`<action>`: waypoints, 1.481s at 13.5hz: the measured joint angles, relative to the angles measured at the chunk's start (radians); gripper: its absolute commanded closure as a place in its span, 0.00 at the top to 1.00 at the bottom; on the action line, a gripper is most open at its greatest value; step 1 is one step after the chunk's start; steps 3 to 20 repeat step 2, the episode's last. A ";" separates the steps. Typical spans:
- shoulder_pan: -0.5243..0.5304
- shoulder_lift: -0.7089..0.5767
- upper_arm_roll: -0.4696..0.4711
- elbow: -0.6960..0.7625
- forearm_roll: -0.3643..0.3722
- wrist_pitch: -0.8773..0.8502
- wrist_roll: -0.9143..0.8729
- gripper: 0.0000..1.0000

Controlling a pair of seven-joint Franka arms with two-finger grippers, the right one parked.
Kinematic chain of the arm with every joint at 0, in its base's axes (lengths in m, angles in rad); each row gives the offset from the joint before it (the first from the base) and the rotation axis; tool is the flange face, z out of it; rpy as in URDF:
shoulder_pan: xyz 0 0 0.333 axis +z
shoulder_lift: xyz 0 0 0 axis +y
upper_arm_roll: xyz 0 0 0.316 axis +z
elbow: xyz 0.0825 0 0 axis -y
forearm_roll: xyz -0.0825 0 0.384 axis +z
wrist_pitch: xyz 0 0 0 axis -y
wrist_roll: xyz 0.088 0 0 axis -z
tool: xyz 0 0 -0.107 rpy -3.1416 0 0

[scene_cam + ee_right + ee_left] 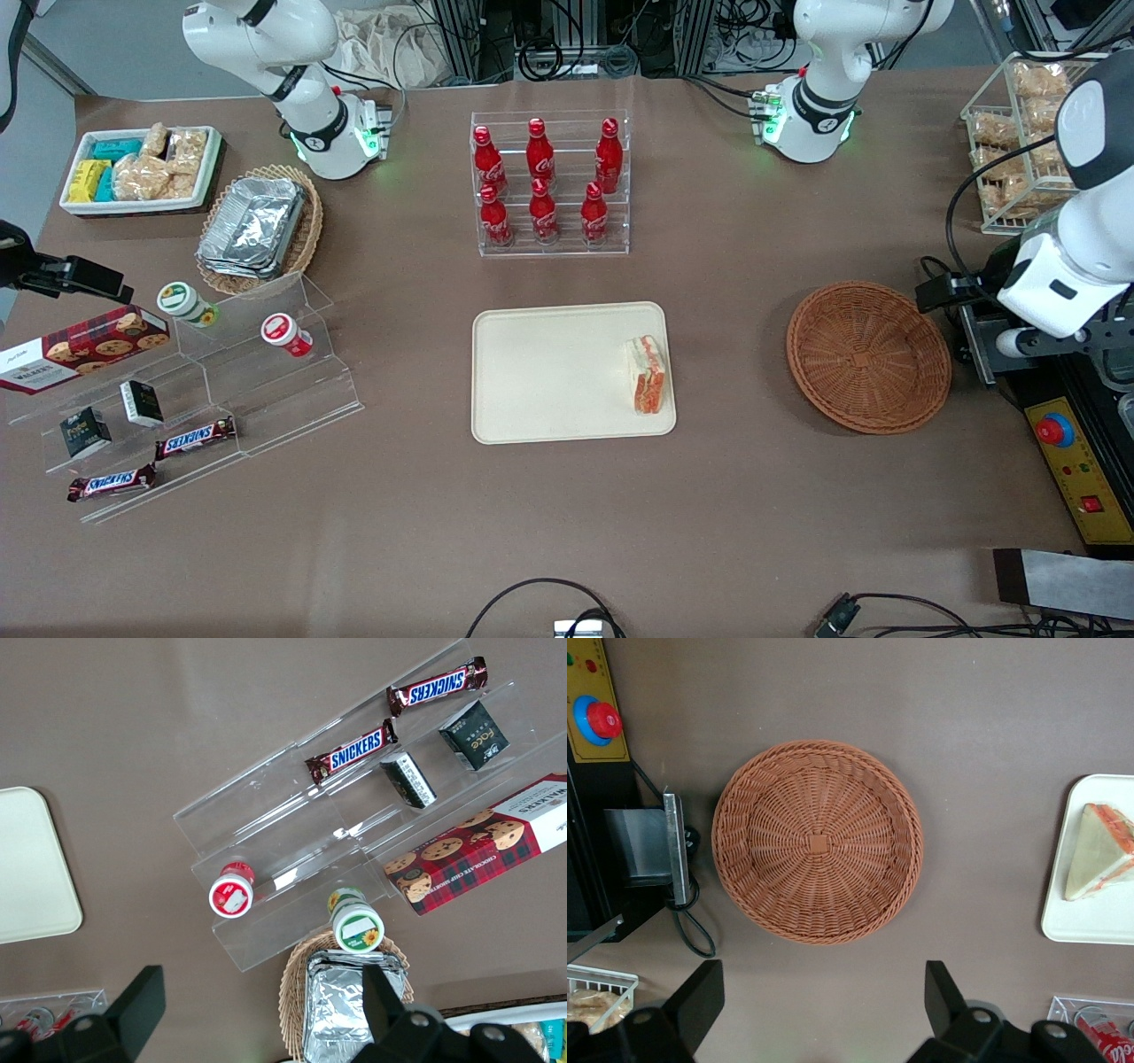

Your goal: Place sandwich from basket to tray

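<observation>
The sandwich (647, 377) lies on the cream tray (549, 372), at the tray's edge nearest the basket; it also shows in the left wrist view (1099, 850), on the tray (1090, 921). The round reddish-brown wicker basket (868, 354) is empty and stands on the table toward the working arm's end. It fills the middle of the left wrist view (817, 842). My left gripper (822, 1001) is open and empty. It is raised above the table just off the basket's rim, and its black fingers (700, 992) stand wide apart.
A clear rack of red cola bottles (551, 186) stands farther from the camera than the tray. A yellow control box with a red button (1059, 434) and a wire rack of bagged snacks (1019, 133) flank the basket. An acrylic snack stand (204, 390) is toward the parked arm's end.
</observation>
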 measured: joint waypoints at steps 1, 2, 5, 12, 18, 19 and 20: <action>-0.004 -0.001 0.005 0.001 -0.001 0.000 0.014 1.00; -0.005 -0.001 0.007 0.002 0.000 -0.001 0.046 1.00; -0.005 -0.001 0.007 0.002 0.000 -0.001 0.046 1.00; -0.005 -0.001 0.007 0.002 0.000 -0.001 0.046 1.00; -0.005 -0.001 0.007 0.002 0.000 -0.001 0.046 1.00; -0.005 -0.001 0.007 0.002 0.000 -0.001 0.046 1.00; -0.005 -0.001 0.007 0.002 0.000 -0.001 0.046 1.00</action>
